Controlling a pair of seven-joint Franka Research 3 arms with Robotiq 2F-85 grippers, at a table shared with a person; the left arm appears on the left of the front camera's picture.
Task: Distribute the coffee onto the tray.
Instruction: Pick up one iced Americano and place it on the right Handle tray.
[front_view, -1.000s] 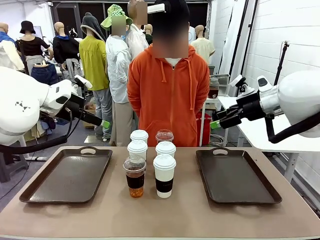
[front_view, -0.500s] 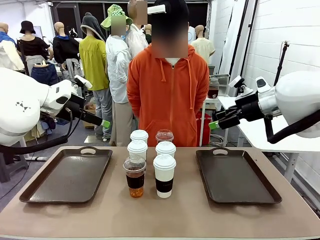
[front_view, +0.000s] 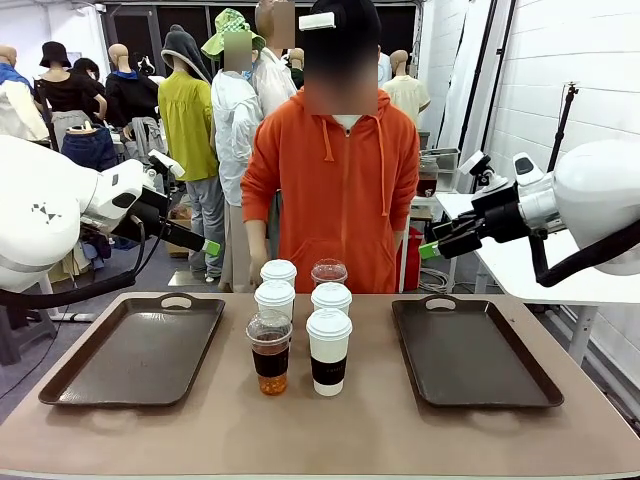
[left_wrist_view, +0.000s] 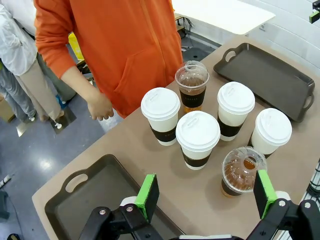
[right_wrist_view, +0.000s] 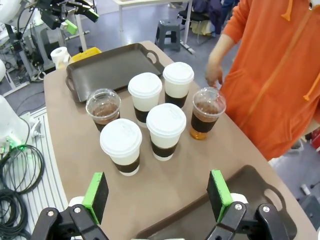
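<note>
Table (front_view: 320, 430): brown, matte. L tray (front_view: 130, 350), R tray (front_view: 475, 355): dark, rimmed, handle cut-outs. L gripper (left_wrist_view: 206, 194), R gripper (right_wrist_view: 157, 195): jaws spread wide, nothing held, above table. Btw trays, on table, tight cluster: four white cups (front_view: 329, 345), paper, flat lids, black sleeves; two clear cups (front_view: 269, 350), domed lids, brown drink.

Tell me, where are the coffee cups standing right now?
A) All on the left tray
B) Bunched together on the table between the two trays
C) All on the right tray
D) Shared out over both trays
B: the six cups stand in a cluster on the table, between the left tray and the right tray, with none of them on either tray.
</note>
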